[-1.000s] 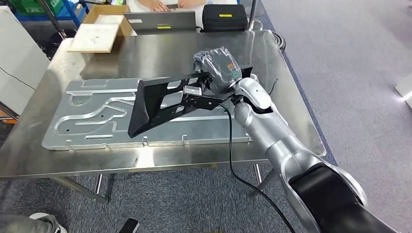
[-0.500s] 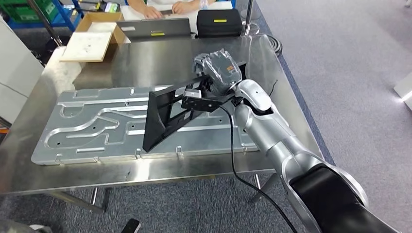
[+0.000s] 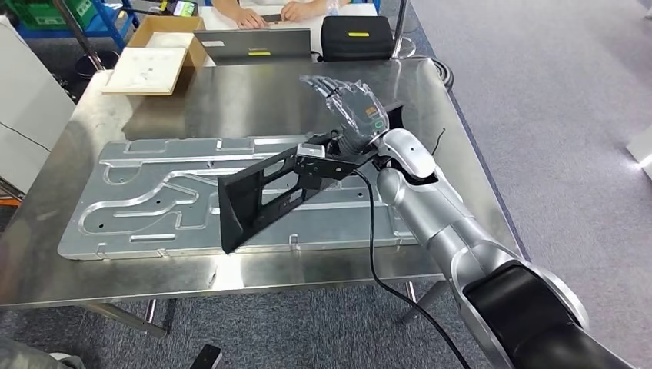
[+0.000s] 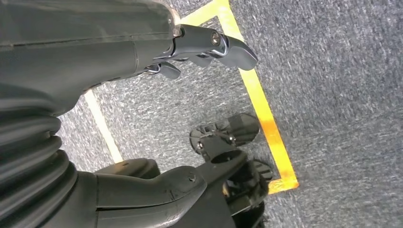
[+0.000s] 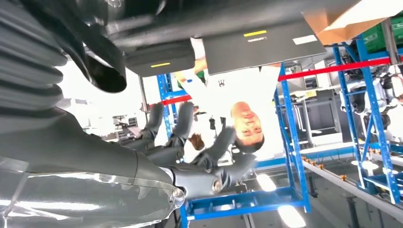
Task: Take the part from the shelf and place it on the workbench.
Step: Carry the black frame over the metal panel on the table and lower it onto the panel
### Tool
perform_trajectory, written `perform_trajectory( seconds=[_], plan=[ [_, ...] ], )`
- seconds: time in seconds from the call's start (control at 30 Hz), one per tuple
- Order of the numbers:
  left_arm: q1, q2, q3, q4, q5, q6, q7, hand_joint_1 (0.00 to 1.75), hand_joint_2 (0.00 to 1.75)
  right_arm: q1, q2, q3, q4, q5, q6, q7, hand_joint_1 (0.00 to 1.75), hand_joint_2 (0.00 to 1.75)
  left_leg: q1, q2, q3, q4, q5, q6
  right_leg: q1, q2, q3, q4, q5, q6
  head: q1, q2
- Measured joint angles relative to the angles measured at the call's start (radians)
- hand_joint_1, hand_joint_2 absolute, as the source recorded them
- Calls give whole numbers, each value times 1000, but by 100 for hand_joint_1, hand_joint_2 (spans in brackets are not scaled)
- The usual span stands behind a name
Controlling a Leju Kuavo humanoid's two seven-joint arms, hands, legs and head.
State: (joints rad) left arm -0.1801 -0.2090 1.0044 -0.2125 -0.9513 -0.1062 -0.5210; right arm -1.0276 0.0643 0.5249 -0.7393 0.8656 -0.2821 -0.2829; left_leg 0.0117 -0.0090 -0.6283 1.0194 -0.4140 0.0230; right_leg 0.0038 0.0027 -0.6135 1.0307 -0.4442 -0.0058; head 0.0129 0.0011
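We see a steel table (image 3: 254, 100) from above, with our right arm reaching over it. Our right hand (image 3: 350, 104) is open, fingers spread and pointing away from us, but not yet free of the part. Just below and beside the wrist is the part (image 3: 265, 192), a long black plastic frame with cut-outs. Its near end is held above a large grey metal plate (image 3: 138, 204) with pressed grooves that covers much of the table; whether its far end by the wrist lies flat or is held up, we cannot tell.

We judge the placing step to be still under way: the part's near end is still up and the part moves with the hand. The next move calls for setting the frame down and freeing the hand without catching the black cable (image 3: 373, 254) that hangs from the wrist.

Our left hand (image 4: 142, 52) hangs over grey carpet marked with yellow tape (image 4: 266, 118), fingers loosely apart and empty.

At the far edge of the table sit a laptop (image 3: 254, 42), a black case (image 3: 355, 34) and a cardboard box (image 3: 165, 42). A person sits behind the laptop, hands on the far side. Blue metal racks (image 5: 290, 118) stand in the room beyond.
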Motion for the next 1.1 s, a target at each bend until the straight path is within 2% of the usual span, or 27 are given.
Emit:
perform_trajectory(
  seconds=[0.03,0.13,0.17,0.2,0.27,0.3,0.33,0.37,0.43,0.47,0.5,0.6,0.63,0.7,0.77,0.8,0.83,0.87,0.93,0.97,1.0,1.03,1.1],
  plan=[
    [0,-1,0,0,2,-2,0,0,175,0,-1,0,0,0,-1,0,0,0,-1,0,0,-1,0,-5,2,0,0,-2,-1,-2,0,0],
    [1,-1,0,0,7,-5,-4,0,175,-1,-4,1,0,0,-4,0,0,0,-1,2,-2,10,-12,-21,-6,1,6,-13,7,-15,0,0],
    [0,-1,0,0,9,-6,-5,0,175,-2,-4,1,0,-1,-4,0,0,0,-1,3,-15,42,-33,-25,-10,0,8,-18,10,-20,0,0],
    [0,-1,0,0,10,-6,-6,0,175,-2,-4,1,0,-1,-4,0,0,0,1,3,-39,96,-65,-29,-10,-1,9,-19,11,-23,0,0],
    [1,0,0,0,12,-6,-8,0,175,-1,-5,1,2,-3,-5,1,0,0,3,4,-100,233,-128,-34,-10,-1,8,-17,10,-26,0,0],
    [2,0,0,0,12,-6,-8,0,175,0,-6,1,3,-3,-6,1,0,0,3,4,-120,275,-139,-36,-10,-1,8,-16,9,-26,0,0],
    [3,0,0,0,12,-6,-8,0,175,2,-6,1,4,-3,-6,1,0,0,4,4,-121,277,-128,-37,-10,-1,8,-13,8,-26,0,0],
    [3,0,0,0,12,-6,-8,0,175,3,-8,1,5,-4,-6,1,0,0,5,4,-102,238,-99,-37,-10,-1,8,-11,6,-24,0,0],
    [2,0,0,0,12,-6,-8,0,175,2,-9,1,5,-4,-7,1,0,0,5,6,-33,98,-37,-33,-9,0,8,-3,-1,-18,0,0],
    [1,0,0,0,12,-6,-8,0,175,2,-10,1,5,-4,-7,1,0,0,4,5,-7,46,-21,-29,-7,1,7,0,-4,-14,0,0],
    [1,1,0,0,12,-6,-8,0,175,2,-11,1,6,-5,-8,1,0,0,2,5,7,17,-16,-25,-6,2,6,2,-5,-10,0,0],
    [2,1,0,0,12,-5,-9,0,175,2,-13,0,6,-7,-9,1,0,0,1,4,11,4,-14,-10,-6,2,5,1,-6,5,0,0],
    [2,1,0,0,12,-5,-9,0,175,1,-14,0,6,-7,-9,1,0,0,3,4,13,0,-11,-3,-7,2,2,11,-15,9,0,0],
    [0,1,0,0,12,-5,-9,0,175,0,-17,0,6,-8,-10,1,0,0,6,5,16,-8,-7,9,-10,2,-34,90,-63,18,0,0],
    [-1,1,0,0,12,-5,-9,0,175,3,-20,0,7,-9,-10,1,0,0,5,6,16,-9,-8,15,-11,2,-101,223,-122,25,0,0],
    [0,1,0,0,12,-5,-9,0,175,5,-21,0,8,-9,-10,1,0,0,5,5,16,-8,-8,15,-12,2,-126,270,-133,27,0,0],
    [0,1,0,0,12,-5,-9,0,175,6,-21,0,10,-9,-10,1,0,0,5,5,16,-7,-9,15,-13,1,-136,283,-125,28,0,0],
    [1,1,0,0,12,-5,-9,0,175,7,-22,0,11,-9,-10,1,0,0,5,3,17,-6,-10,15,-14,1,-127,259,-100,27,0,0],
    [1,1,0,0,12,-5,-9,0,175,5,-23,0,11,-9,-11,1,0,0,5,1,18,-3,-13,11,-15,1,-67,127,-29,19,0,0],
    [0,1,0,0,12,-5,-9,0,175,3,-23,0,11,-9,-11,1,0,0,4,0,18,-2,-15,8,-12,1,-38,65,-6,15,0,0],
    [0,1,0,0,12,-5,-9,0,175,1,-24,0,11,-9,-12,1,0,0,2,0,17,-2,-16,3,-10,1,-19,21,8,10,0,0],
    [-1,1,0,0,12,-4,-9,0,175,0,-24,0,11,-9,-12,1,0,0,1,0,16,-2,-16,-2,-7,2,-12,2,9,7,0,0],
    [-1,1,0,0,12,-3,-9,0,175,-1,-24,0,11,-10,-13,1,0,0,-1,1,15,-3,-17,-12,-9,3,-11,-4,11,2,0,0]
  ],
)
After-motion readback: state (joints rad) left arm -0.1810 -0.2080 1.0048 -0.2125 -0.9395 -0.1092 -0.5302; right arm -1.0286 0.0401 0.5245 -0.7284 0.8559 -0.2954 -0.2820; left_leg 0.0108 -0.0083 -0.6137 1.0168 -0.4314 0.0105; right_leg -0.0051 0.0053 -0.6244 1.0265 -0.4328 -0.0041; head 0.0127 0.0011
